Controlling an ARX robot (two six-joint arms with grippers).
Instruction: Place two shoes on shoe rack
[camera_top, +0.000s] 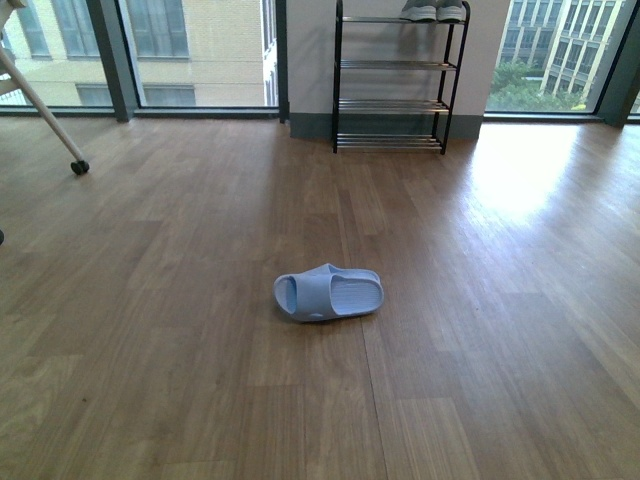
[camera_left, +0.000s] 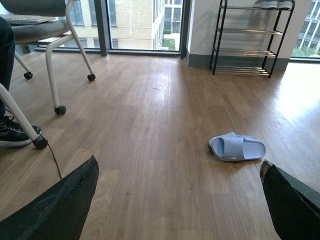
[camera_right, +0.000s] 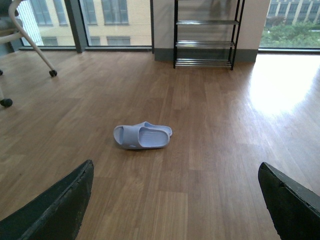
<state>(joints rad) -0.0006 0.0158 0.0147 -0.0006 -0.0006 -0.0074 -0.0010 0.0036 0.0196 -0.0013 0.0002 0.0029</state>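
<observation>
Pale blue slides (camera_top: 329, 293) lie on the wooden floor in the middle of the front view, apparently one stacked on the other. The black shoe rack (camera_top: 397, 82) stands against the far wall, with grey sneakers (camera_top: 434, 12) on its top shelf. Neither arm shows in the front view. My left gripper (camera_left: 178, 172) is open above bare floor, with the slides (camera_left: 237, 147) a short way ahead near one finger; the rack (camera_left: 250, 40) and sneakers (camera_left: 272, 4) are far off. My right gripper (camera_right: 175, 172) is open too, the slides (camera_right: 142, 136) ahead of it and the rack (camera_right: 206, 35) beyond.
A white wheeled chair (camera_left: 52, 35) stands to the left, with a person's dark shoe (camera_left: 15, 132) beside a caster. A chair leg with a caster (camera_top: 55, 125) shows at the far left of the front view. Tall windows (camera_top: 190, 50) line the far wall.
</observation>
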